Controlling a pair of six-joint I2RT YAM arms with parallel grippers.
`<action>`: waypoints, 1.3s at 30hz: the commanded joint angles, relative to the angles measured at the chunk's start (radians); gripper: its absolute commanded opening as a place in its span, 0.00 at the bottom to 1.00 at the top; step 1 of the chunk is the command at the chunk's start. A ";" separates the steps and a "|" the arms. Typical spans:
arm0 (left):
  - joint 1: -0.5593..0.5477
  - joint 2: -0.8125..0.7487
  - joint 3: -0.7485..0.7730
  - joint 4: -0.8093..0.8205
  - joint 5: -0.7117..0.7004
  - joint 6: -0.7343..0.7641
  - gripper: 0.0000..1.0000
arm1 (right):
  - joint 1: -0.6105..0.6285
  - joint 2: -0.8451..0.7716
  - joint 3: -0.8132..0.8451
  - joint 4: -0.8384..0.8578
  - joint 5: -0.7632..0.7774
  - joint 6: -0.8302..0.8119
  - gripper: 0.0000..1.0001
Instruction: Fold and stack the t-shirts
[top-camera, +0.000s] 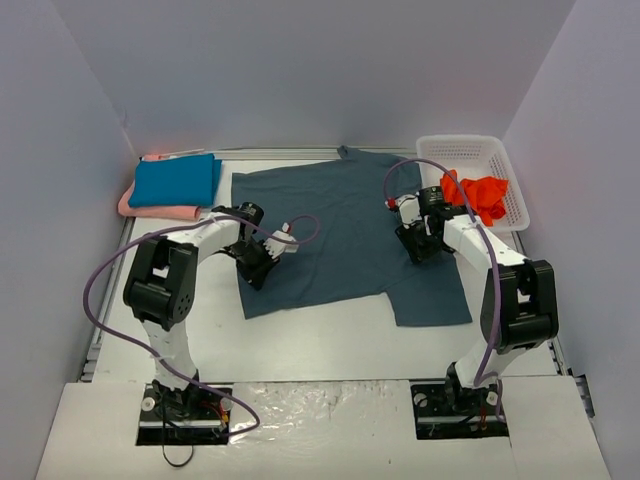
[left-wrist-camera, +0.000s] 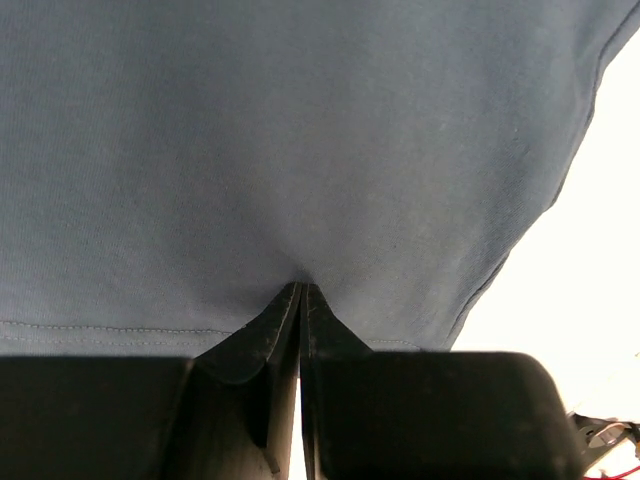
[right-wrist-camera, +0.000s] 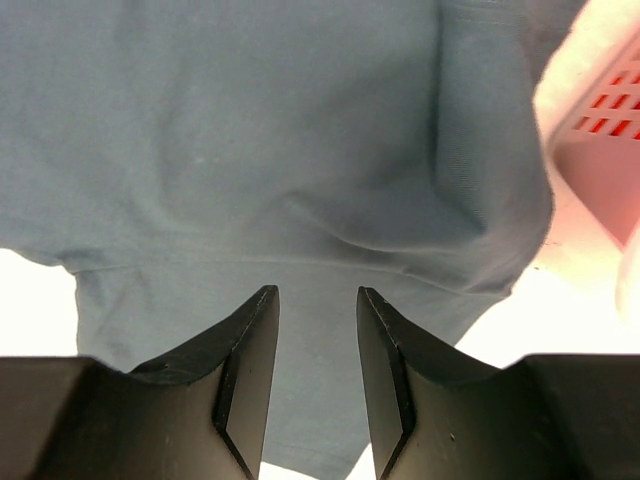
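The dark slate blue-grey t-shirt (top-camera: 335, 225) lies spread flat mid-table. My left gripper (top-camera: 257, 264) is at its left edge. In the left wrist view the gripper (left-wrist-camera: 300, 288) is shut, with the slate cloth (left-wrist-camera: 300, 150) puckered at the fingertips beside a stitched hem. My right gripper (top-camera: 417, 246) is over the shirt's right side. In the right wrist view it (right-wrist-camera: 317, 292) is open and empty just above the slate cloth (right-wrist-camera: 250, 150). The teal-blue shirt (top-camera: 176, 182) lies folded on the pale pink one (top-camera: 160, 211) at the back left. The orange-red shirt (top-camera: 478, 194) hangs in the basket.
The white lattice basket (top-camera: 470, 150) stands at the back right, close to my right arm, and it shows at the right edge of the right wrist view (right-wrist-camera: 600, 130). Walls enclose the table on three sides. Bare table shows in front of the shirt.
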 joint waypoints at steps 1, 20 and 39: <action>0.049 0.056 -0.032 -0.042 -0.110 0.002 0.03 | 0.000 0.018 0.001 0.002 0.045 0.024 0.33; 0.217 -0.021 -0.063 -0.165 -0.144 0.064 0.02 | 0.043 0.144 0.302 -0.028 0.067 0.076 0.00; 0.252 -0.030 -0.090 -0.159 -0.107 0.067 0.02 | 0.205 0.426 0.399 -0.099 -0.038 0.039 0.00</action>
